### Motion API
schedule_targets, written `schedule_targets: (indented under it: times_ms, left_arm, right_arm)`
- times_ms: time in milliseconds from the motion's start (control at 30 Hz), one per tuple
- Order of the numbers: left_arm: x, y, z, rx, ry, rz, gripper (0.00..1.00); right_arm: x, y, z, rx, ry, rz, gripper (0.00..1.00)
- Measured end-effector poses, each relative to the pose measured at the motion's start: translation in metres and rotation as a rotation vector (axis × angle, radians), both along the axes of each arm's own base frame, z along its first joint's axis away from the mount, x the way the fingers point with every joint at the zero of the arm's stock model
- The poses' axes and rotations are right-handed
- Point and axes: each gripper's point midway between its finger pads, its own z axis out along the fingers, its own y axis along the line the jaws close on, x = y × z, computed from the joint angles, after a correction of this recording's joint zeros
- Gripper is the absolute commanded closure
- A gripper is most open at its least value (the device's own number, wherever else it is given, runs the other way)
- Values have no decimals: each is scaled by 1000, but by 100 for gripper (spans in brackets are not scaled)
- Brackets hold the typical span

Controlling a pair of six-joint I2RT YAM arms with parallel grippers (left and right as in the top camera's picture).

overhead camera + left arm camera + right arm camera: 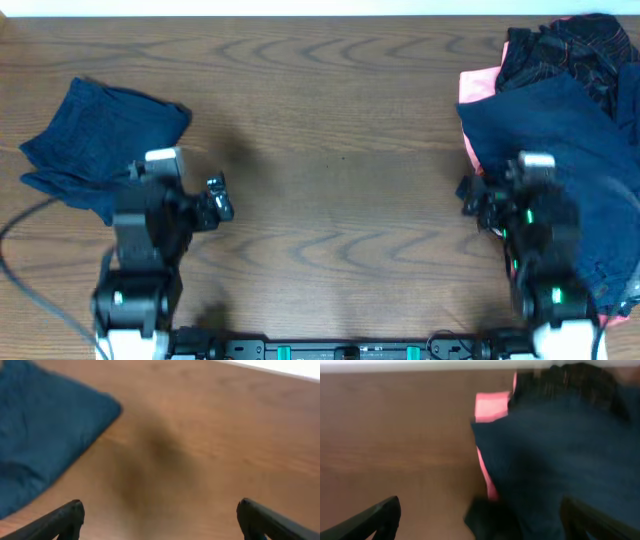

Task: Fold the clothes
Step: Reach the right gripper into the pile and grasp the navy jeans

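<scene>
Though apart, two navy heaps (95,135) (560,130) (unheld)

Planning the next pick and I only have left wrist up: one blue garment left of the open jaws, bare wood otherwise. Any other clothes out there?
Observer: Yes. There is a pile at the right end of the table: a navy piece lies over a salmon-pink piece, with a black orange-patterned piece at the far side.
Operator: Where is the right arm relative to it?
Observer: The right gripper is at the pile's near-left edge. Its jaws are wide open and hold nothing.
</scene>
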Motion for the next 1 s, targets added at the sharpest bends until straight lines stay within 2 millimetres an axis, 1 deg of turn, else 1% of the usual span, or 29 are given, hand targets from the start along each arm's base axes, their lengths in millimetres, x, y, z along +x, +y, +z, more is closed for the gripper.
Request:
schedule_targets:
  times_ms: [67,167,267,333,367,433,533,600,667,800,933,967,1000]
  left_arm:
    - [5,0,-6,1,64,0,2]
    - [11,0,-15,2,115,0,2]
    - [13,0,-29,4,170,0,2]
    - [15,0,-35,4,192,0,2]
    - [15,0,-38,4,202,0,2]
    - [15,0,-40,4,210,0,2]
    - [16,0,-40,4,211,0,2]
    - [16,0,-40,4,211,0,2]
    - [15,0,-40,4,212,0,2]
    - [16,0,-40,4,211,0,2]
    - [16,0,-40,4,211,0,2]
    - [16,0,-40,4,211,0,2]
    - [16,0,-40,4,211,0,2]
  right_arm:
    - [13,-7,-13,-25,151,-31,1]
    - [32,-20,-30,-61,316,-81,1]
    - [59,-31,-50,-97,412,-118,1]
    - [74,-34,-67,-114,445,-126,3]
    - [79,-35,-80,-120,467,-126,4]
    - [80,-36,-99,-132,515,-124,7]
    - [76,-38,-128,-157,595,-119,14]
    - [73,-42,-138,-181,626,-131,15]
    - [70,-48,-146,-214,653,-151,20]
    - [66,-59,-155,-275,689,-184,33]
    - [66,-66,-154,-308,687,-211,49]
    - [67,-67,-153,-310,683,-216,52]
    - [67,-67,-153,-312,681,-220,53]
